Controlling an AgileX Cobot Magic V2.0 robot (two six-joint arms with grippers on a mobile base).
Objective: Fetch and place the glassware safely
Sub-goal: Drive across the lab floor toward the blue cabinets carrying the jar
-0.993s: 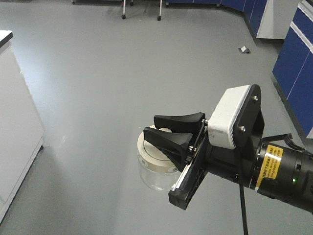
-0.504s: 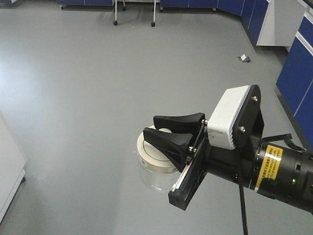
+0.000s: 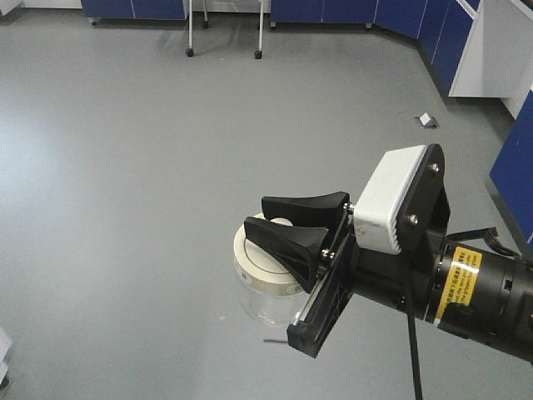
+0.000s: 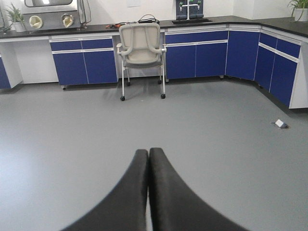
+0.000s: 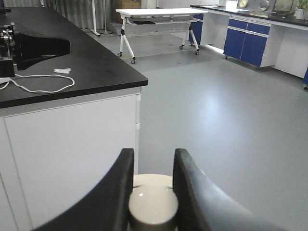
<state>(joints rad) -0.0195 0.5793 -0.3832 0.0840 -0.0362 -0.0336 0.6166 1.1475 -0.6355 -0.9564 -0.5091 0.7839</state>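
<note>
Lab, two-arm robot: the R gripper (image 3: 260,217) holds a small clear glass jar (image 3: 265,298) by the knob (image 5: 153,208) on its cream-white lid (image 3: 254,260). The black jaws are closed narrow on either side of the knob, as front and R wrist cams both show. The jar hangs upright under the jaws, w/ grey floor (image 3: 125,167) below it and all round it. Far beyond the jar stand blue cabinets (image 3: 333,10) and the wheeled legs of a chair (image 3: 259,37). A small pale object (image 3: 428,120) lies on the floor well beyond the jar, off to its right. In the R wrist view a white-sided desk (image 5: 96,67) w/ black top stands near the jar, behind it and to its left. L gripper (image 4: 148,155): jaws pressed together, tips touching, gripping nothing, pointed out over the floor.
</note>
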